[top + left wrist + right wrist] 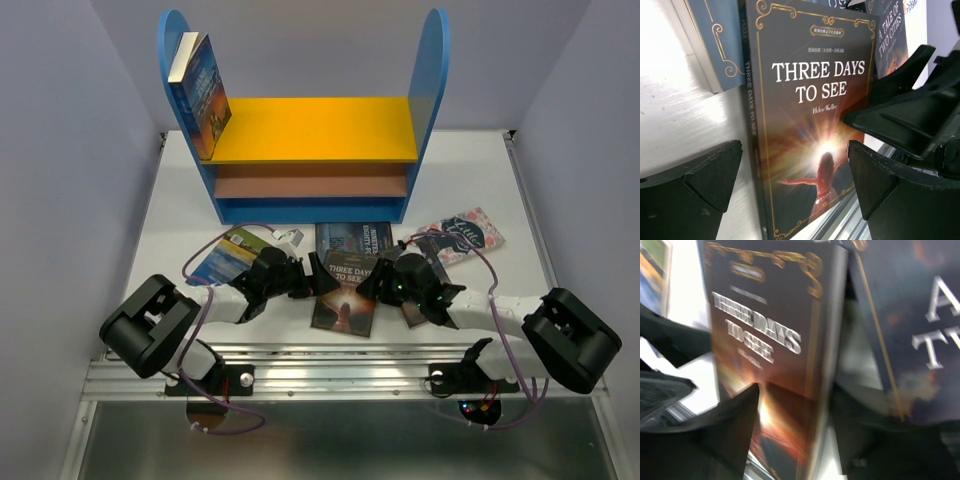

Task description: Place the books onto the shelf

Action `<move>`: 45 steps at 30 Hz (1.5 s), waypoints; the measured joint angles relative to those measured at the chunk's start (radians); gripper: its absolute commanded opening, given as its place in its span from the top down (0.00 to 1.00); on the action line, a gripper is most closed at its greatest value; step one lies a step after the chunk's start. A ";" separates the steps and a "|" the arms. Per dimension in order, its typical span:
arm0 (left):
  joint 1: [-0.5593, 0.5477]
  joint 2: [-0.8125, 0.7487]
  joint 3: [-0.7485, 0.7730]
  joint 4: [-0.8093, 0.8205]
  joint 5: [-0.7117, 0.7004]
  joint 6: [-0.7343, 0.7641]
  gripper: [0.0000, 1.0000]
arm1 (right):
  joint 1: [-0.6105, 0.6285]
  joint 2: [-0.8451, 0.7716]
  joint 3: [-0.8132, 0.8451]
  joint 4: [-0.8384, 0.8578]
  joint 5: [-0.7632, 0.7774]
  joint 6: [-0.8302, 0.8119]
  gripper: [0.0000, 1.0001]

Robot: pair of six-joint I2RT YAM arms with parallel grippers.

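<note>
The brown book "Three Days to See" (345,295) (810,100) (765,340) lies at the table's near middle. My left gripper (305,278) (795,165) is open, low at the book's left edge, its jaws straddling the spine. My right gripper (372,280) (797,400) is partly open, with the book's right edge between its fingers; the view is blurred. The shelf (315,128) stands at the back with one blue book (200,95) leaning on its left panel. "A Tale of Two Cities" (890,40) (920,330) lies beside the brown book.
A dark blue book (352,237) lies in front of the shelf, a green and blue book (225,255) at the left, and a floral book (465,235) at the right. The metal rail (340,375) runs along the near edge.
</note>
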 measured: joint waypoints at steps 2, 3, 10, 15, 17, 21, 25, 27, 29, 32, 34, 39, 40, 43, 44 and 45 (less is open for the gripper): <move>0.000 0.007 0.000 0.011 0.004 -0.003 0.01 | 0.000 0.000 -0.017 -0.001 0.000 0.010 0.64; 0.000 0.010 0.000 0.017 0.005 -0.004 0.01 | 0.000 -0.002 -0.023 -0.001 0.000 0.010 0.69; 0.001 0.009 -0.010 0.039 0.010 -0.006 0.01 | 0.000 -0.067 -0.040 0.016 -0.023 0.013 0.99; 0.000 -0.040 -0.029 0.026 0.012 -0.006 0.01 | 0.000 -0.124 -0.041 0.017 -0.071 -0.020 0.99; 0.001 -0.089 -0.042 0.016 0.012 -0.006 0.01 | 0.000 -0.178 -0.041 0.015 -0.094 -0.038 0.99; 0.003 -0.226 -0.064 0.007 0.007 -0.008 0.01 | 0.000 -0.285 -0.037 0.008 -0.138 -0.069 0.99; 0.008 -0.410 -0.090 -0.010 0.002 -0.014 0.01 | 0.000 -0.382 -0.010 0.006 -0.180 -0.086 0.99; 0.007 -0.493 -0.094 -0.027 0.000 -0.018 0.01 | 0.000 -0.402 0.008 0.006 -0.206 -0.087 0.99; 0.006 -0.580 -0.094 -0.053 -0.004 -0.017 0.01 | 0.000 -0.427 0.033 0.005 -0.229 -0.088 0.99; 0.006 -0.684 -0.094 -0.098 -0.027 -0.013 0.01 | 0.000 -0.459 0.077 0.002 -0.268 -0.088 0.99; 0.006 -0.726 -0.094 -0.122 -0.039 -0.012 0.06 | 0.000 -0.472 0.102 -0.002 -0.287 -0.091 0.99; 0.006 -0.774 -0.094 -0.172 -0.034 -0.010 0.38 | 0.000 -0.491 0.155 -0.002 -0.330 -0.107 0.99; 0.006 -0.779 -0.094 -0.173 -0.031 -0.009 0.48 | 0.000 -0.490 0.161 -0.002 -0.336 -0.111 0.99; 0.006 -0.785 -0.090 -0.172 -0.005 -0.008 0.62 | 0.000 -0.469 0.173 -0.005 -0.352 -0.123 0.99; 0.006 -0.784 -0.087 -0.174 0.002 -0.005 0.70 | 0.000 -0.460 0.174 -0.006 -0.352 -0.129 0.99; 0.006 -0.784 -0.086 -0.177 0.008 -0.005 0.74 | -0.002 -0.457 0.174 -0.009 -0.351 -0.133 0.99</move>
